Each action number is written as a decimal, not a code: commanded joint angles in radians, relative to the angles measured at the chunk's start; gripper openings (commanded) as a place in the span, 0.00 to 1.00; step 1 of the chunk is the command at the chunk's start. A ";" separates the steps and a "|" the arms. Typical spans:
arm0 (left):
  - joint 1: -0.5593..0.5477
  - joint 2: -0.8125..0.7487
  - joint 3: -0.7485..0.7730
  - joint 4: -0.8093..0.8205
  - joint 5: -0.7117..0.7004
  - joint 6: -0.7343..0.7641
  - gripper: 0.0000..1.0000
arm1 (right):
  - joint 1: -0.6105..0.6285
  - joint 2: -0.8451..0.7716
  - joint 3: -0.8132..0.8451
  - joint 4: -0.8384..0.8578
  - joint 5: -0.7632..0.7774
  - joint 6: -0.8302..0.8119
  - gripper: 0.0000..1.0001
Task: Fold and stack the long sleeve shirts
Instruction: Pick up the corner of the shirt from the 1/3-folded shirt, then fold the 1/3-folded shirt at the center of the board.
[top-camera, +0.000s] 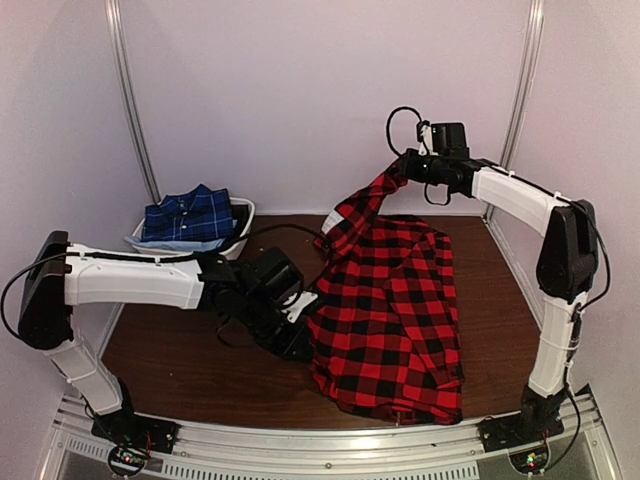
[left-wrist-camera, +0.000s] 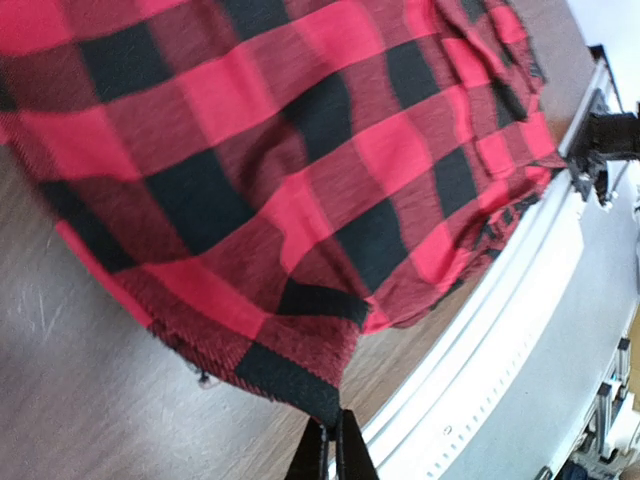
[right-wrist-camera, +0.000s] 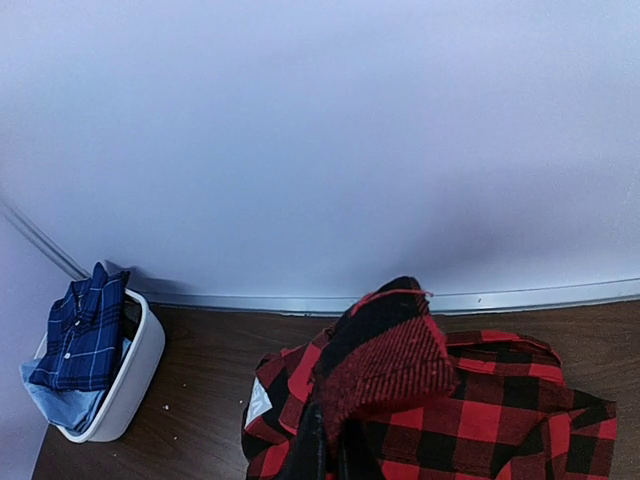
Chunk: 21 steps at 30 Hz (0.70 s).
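The red-and-black checked shirt (top-camera: 395, 310) lies spread over the right half of the brown table (top-camera: 180, 365). My right gripper (top-camera: 402, 168) is shut on a fold of its far end (right-wrist-camera: 400, 345) and holds it up above the table near the back wall. At the shirt's left edge, low over the table, my left gripper (top-camera: 300, 338) is shut on a black corner of the cloth (left-wrist-camera: 300, 385); the fingertips (left-wrist-camera: 352, 450) pinch it tightly. The navy blue shirt (top-camera: 190, 213) lies folded in a white basket (top-camera: 246, 212) at the back left, also seen as the navy shirt (right-wrist-camera: 80, 335).
The white basket (right-wrist-camera: 140, 370) also holds light blue cloth (right-wrist-camera: 60, 400) under the navy shirt. A metal rail (top-camera: 330, 445) runs along the near table edge, close to the shirt's hem (left-wrist-camera: 500, 200). White walls enclose the back and sides.
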<state>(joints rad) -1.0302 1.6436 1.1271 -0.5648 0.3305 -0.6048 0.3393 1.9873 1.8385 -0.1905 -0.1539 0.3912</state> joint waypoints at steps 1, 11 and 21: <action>-0.017 0.050 0.071 -0.035 0.063 0.133 0.00 | -0.031 -0.147 -0.059 -0.019 0.087 0.000 0.00; -0.069 0.200 0.236 -0.098 0.143 0.282 0.00 | -0.041 -0.391 -0.313 -0.029 0.259 0.005 0.00; -0.091 0.308 0.345 -0.121 0.234 0.367 0.00 | -0.049 -0.505 -0.438 -0.060 0.351 0.009 0.00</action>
<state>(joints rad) -1.1110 1.9228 1.4315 -0.6693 0.5018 -0.2955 0.2966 1.5345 1.4258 -0.2398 0.1333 0.3958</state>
